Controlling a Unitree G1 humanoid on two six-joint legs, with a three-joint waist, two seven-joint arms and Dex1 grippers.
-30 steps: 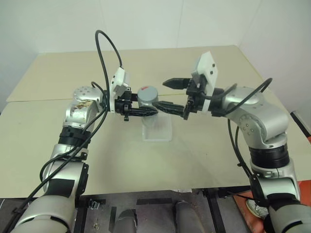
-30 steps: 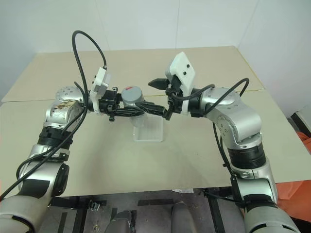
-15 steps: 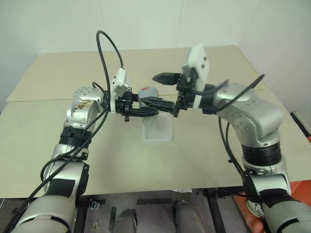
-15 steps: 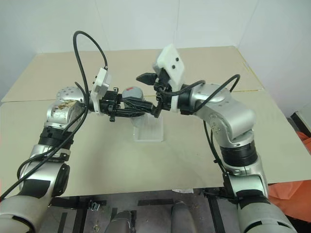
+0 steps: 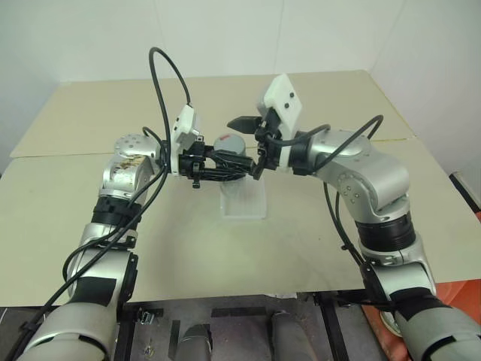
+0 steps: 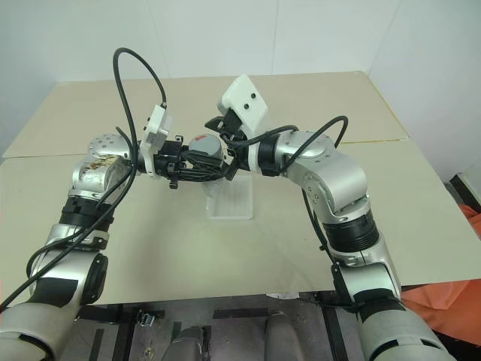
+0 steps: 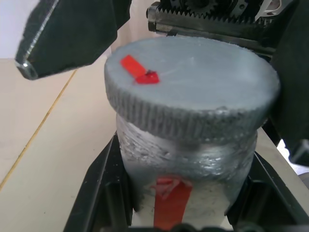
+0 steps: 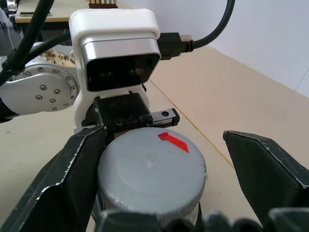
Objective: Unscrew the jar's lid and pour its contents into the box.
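My left gripper [image 5: 231, 168] is shut on the jar [image 7: 186, 164], holding it upright in the air just over the box [image 5: 242, 201]. The jar's body is clear with a red label. Its grey ribbed lid [image 7: 193, 92], marked with a red strip, is screwed on. My right gripper [image 8: 161, 137] is open, with one black finger [image 8: 63, 183] on each side of the lid [image 8: 152, 171], close to the rim but apart from it. The box is shallow, translucent white, and stands on the table. The contents cannot be made out through the jar wall.
The beige table [image 5: 90, 210] stretches wide on both sides of the box, with a seam [image 5: 60, 154] across its whole width. White walls close it off at the back. Something orange [image 6: 470, 214] lies on the floor past the right edge.
My right gripper has swung left, from beside the jar to open fingers straddling the lid. The left gripper and jar have stayed still.
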